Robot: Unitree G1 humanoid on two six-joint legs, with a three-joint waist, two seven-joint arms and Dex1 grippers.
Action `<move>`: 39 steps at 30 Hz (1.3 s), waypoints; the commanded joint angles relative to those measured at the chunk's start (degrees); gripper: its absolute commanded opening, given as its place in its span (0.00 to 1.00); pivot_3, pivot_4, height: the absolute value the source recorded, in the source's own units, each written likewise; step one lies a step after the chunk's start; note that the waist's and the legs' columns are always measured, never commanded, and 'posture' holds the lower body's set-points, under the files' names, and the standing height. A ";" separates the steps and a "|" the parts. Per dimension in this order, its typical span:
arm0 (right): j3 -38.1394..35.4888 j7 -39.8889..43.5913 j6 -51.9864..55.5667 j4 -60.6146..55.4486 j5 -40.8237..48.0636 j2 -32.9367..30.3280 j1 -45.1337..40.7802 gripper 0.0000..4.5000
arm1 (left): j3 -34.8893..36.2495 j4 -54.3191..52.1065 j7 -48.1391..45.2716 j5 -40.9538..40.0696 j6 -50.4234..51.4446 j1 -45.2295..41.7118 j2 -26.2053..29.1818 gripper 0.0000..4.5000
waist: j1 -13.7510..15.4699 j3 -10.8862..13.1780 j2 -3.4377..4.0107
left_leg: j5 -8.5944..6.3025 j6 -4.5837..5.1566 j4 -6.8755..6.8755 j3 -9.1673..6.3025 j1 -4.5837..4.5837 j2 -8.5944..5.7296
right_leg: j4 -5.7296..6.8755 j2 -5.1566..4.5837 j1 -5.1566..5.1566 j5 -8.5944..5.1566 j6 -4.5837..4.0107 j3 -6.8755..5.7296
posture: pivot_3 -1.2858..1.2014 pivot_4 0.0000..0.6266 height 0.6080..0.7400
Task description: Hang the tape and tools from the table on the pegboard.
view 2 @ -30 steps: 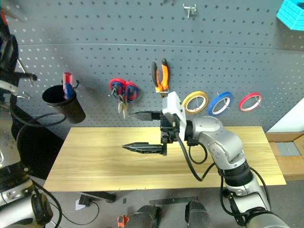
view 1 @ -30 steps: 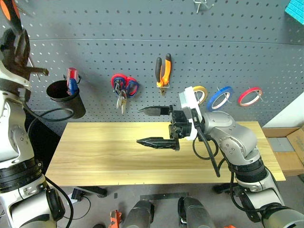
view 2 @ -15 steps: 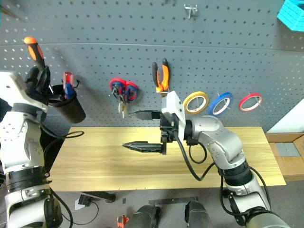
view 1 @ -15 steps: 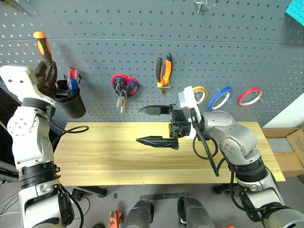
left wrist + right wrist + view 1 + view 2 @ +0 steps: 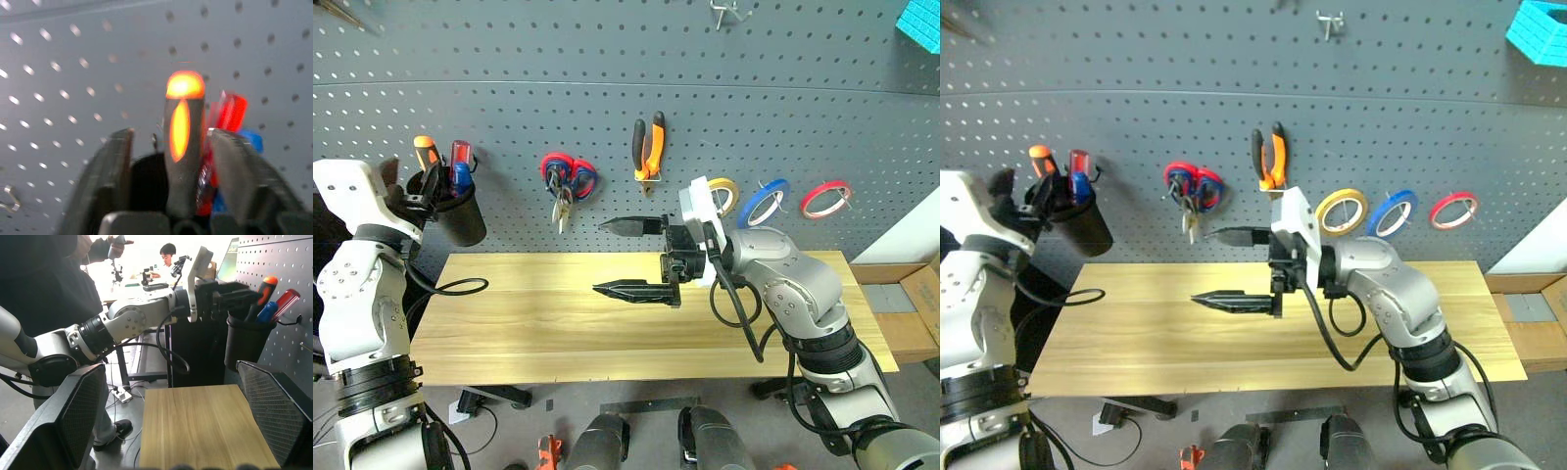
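Observation:
The orange-and-black screwdriver (image 5: 425, 152) stands upright in a black cup (image 5: 460, 215) hung at the left of the grey pegboard (image 5: 803, 98). My left gripper (image 5: 171, 134) is open, with a finger on either side of the handle (image 5: 180, 142) and a gap showing. The orange-and-black pliers (image 5: 649, 147) hang on the board. Scissors (image 5: 566, 186) hang in a bunch to their left. The blue tape (image 5: 766, 201) hangs between a yellow roll (image 5: 724, 193) and a red roll (image 5: 827, 199). My right gripper (image 5: 599, 258) is open above the middle of the table (image 5: 529, 323), holding nothing.
A red handle and a blue handle (image 5: 460, 162) share the cup with the screwdriver. A bare metal hook (image 5: 724, 12) sits high on the board. A cardboard box (image 5: 911, 304) stands past the table's right end. People (image 5: 168, 252) are in the room behind.
My left arm came down from high on the left and lowered the screwdriver into the black cup. Its fingers have parted from the handle. The right arm stayed still.

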 commanded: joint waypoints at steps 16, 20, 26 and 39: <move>-9.60 -9.06 -4.46 2.77 -4.17 -3.85 13.41 1.00 | -1.93 -18.27 -9.85 -5.67 6.58 22.52 3.17 0.83 | 0.34 -1.28 0.30 | -0.01 0.01 -0.18 0.16 0.45 0.04 | 0.02 0.01 0.32 -0.02 -0.03 0.19 | 0.53 0.19 1.00; -12.37 -12.49 -5.73 4.94 -7.32 -6.15 20.86 1.00 | -4.59 -16.30 -10.46 -3.04 3.77 25.73 0.04 0.83 | 0.53 -1.39 0.28 | -0.03 0.04 -0.13 0.17 0.52 -0.01 | -0.06 0.00 0.43 -0.01 -0.03 0.13 | 0.53 0.19 1.00; -15.57 -18.69 -14.09 18.15 -14.56 -6.97 26.78 1.00 | -8.28 -12.34 -10.72 -1.59 2.07 27.37 -5.15 0.83 | 0.37 -1.99 0.40 | -0.03 0.06 -0.13 0.20 0.67 0.04 | -0.06 -0.02 0.65 -0.02 -0.03 0.14 | 0.52 0.16 1.00; -21.95 -16.74 -20.05 37.14 -18.18 -15.25 24.86 1.00 | -8.80 4.86 -13.86 2.92 -6.08 25.33 -3.64 0.83 | -0.26 -4.46 0.80 | -0.16 0.38 -0.73 0.82 1.72 0.14 | -0.18 0.08 1.28 -0.05 -0.01 0.47 | 0.51 0.07 1.00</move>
